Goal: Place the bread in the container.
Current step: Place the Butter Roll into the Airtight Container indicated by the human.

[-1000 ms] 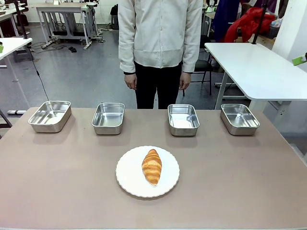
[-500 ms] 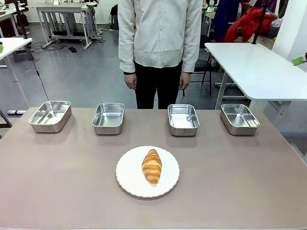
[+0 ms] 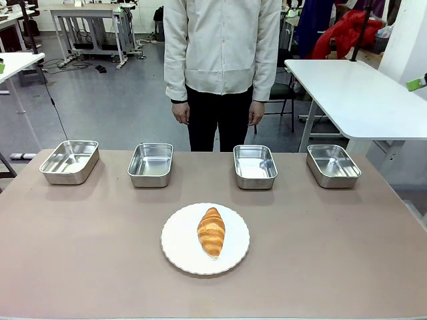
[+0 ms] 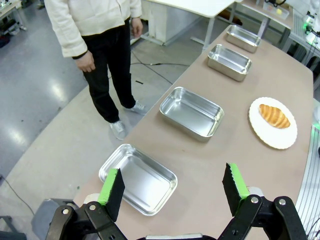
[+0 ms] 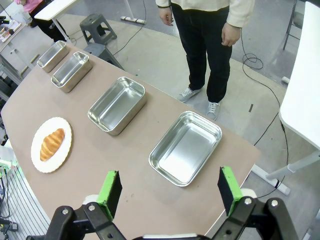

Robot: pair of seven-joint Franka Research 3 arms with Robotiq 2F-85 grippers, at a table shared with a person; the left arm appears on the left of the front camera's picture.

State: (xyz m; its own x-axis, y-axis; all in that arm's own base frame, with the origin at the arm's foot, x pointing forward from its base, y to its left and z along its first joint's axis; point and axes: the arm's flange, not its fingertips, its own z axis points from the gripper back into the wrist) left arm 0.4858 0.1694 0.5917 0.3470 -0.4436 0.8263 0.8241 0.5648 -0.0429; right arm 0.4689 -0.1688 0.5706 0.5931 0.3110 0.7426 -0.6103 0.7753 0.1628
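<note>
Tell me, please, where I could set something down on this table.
Bare tabletop flanks the white plate with the croissant, and a strip runs between it and the pans. The gap between the second pan and third pan is widest; outer gaps are crowded.

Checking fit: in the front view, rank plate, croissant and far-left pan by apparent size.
1. Plate, nearest the camera, which flatters it.
2. Far-left pan, farther back.
3. Croissant.
</note>
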